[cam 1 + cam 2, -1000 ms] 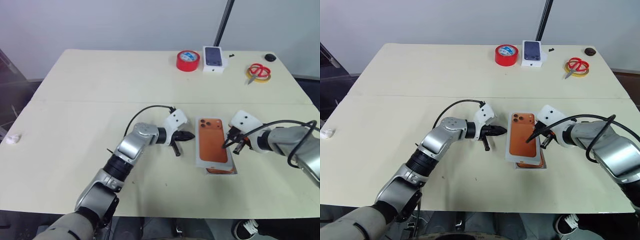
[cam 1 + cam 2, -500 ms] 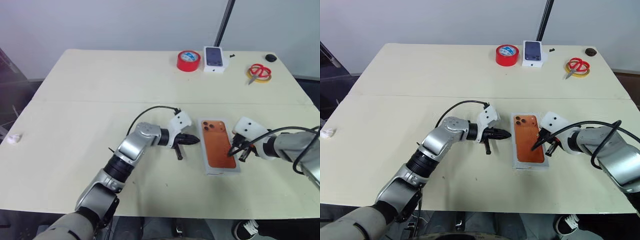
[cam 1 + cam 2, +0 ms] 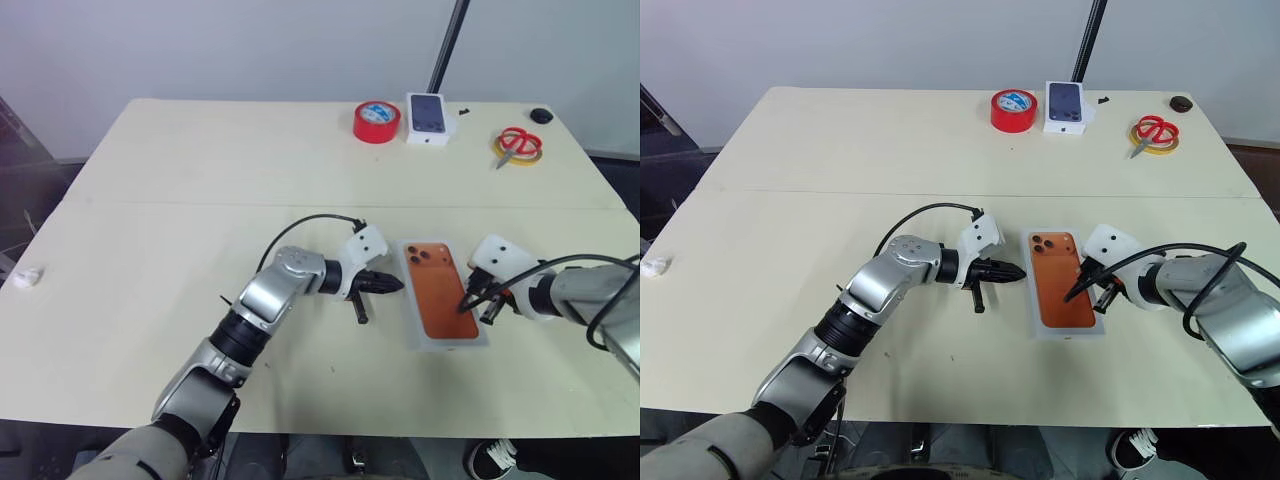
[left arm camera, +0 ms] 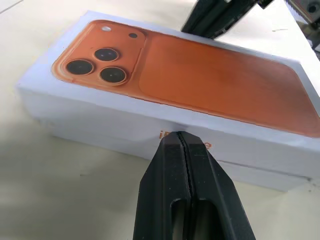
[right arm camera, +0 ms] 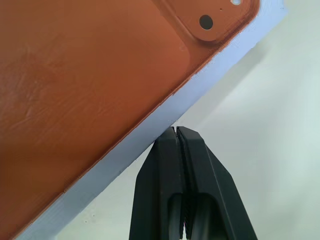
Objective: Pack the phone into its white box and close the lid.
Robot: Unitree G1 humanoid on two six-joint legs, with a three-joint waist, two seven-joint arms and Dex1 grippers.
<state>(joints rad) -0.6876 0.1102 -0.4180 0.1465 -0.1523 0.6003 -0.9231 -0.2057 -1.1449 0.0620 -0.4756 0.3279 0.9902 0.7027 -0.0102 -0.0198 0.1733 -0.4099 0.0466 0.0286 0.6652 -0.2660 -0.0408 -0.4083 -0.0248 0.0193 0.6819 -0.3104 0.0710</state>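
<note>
A: Where's the white rectangular cardboard box?
B: Between the two grippers, lid on, an orange phone picture printed on top. The left gripper is just beside one long side, jaws pressed together on nothing; the right gripper sits at the opposite edge, jaws likewise together.
A: What do the wrist cameras add?
B: The left wrist view shows orange lettering on the box's side wall; the right wrist view shows the lid's pale edge.
A: Counts?
B: One red tape roll, one small white box with a dark phone picture, one pair of red-handled scissors.
</note>
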